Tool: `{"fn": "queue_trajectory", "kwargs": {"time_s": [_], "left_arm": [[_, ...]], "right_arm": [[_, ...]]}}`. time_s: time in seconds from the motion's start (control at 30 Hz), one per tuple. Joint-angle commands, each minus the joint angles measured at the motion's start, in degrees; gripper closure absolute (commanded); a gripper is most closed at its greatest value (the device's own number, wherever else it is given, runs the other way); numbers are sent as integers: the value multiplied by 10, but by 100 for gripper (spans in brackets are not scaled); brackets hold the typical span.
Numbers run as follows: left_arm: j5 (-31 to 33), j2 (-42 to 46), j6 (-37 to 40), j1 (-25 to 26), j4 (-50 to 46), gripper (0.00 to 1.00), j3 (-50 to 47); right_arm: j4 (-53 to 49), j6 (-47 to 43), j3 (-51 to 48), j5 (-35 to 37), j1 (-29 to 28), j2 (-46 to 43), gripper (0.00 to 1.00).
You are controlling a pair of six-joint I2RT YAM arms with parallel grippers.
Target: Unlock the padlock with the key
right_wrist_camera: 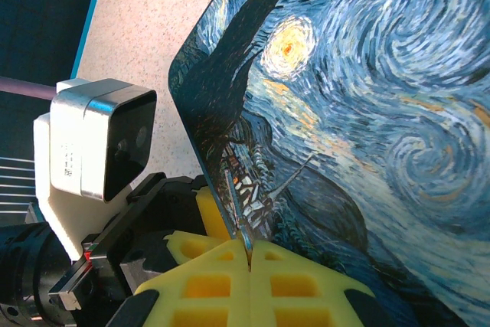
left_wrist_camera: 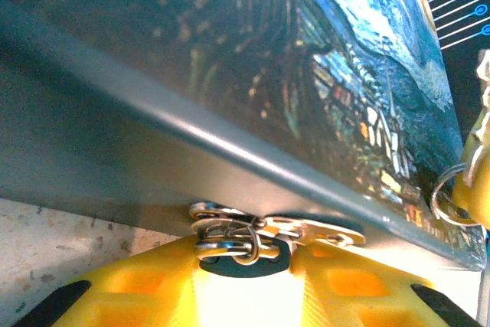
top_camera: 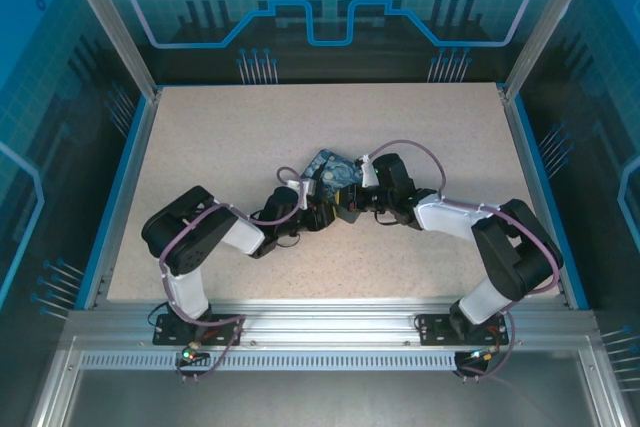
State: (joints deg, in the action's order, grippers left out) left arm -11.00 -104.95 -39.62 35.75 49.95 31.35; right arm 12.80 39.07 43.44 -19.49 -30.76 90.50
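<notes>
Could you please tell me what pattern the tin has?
The tin has a blue-and-yellow starry-night print, best seen from the right wrist.

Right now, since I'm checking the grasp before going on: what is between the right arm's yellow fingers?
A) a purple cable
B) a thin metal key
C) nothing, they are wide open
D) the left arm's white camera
B: in the right wrist view the right fingers are shut on the thin metal key, which sticks up in front of the starry-night tin.

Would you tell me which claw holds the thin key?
The right claw, shut on the thin key; the left claw has wire rings at its tips.
</notes>
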Motion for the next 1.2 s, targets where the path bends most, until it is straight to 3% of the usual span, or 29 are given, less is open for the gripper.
{"fn": "queue_trajectory", "kwargs": {"time_s": [0.0, 0.4, 0.57, 0.8, 1.17], "left_arm": [[-6, -2, -11, 5, -15, 67, 10], [6, 79, -50, 5, -91, 72, 6], [0, 107, -66, 5, -115, 72, 11], [-12, 133, -86, 6, -129, 72, 15], [-13, 156, -91, 10, -155, 72, 20]], "right_arm": [[-31, 4, -10, 13, -12, -4, 100], [-113, -92, -30, 93, -20, -120, 100], [-137, -138, -67, 156, -67, -159, 100], [-128, -158, -96, 243, -153, -150, 100], [-27, -156, -118, 274, -172, -92, 100]]}}
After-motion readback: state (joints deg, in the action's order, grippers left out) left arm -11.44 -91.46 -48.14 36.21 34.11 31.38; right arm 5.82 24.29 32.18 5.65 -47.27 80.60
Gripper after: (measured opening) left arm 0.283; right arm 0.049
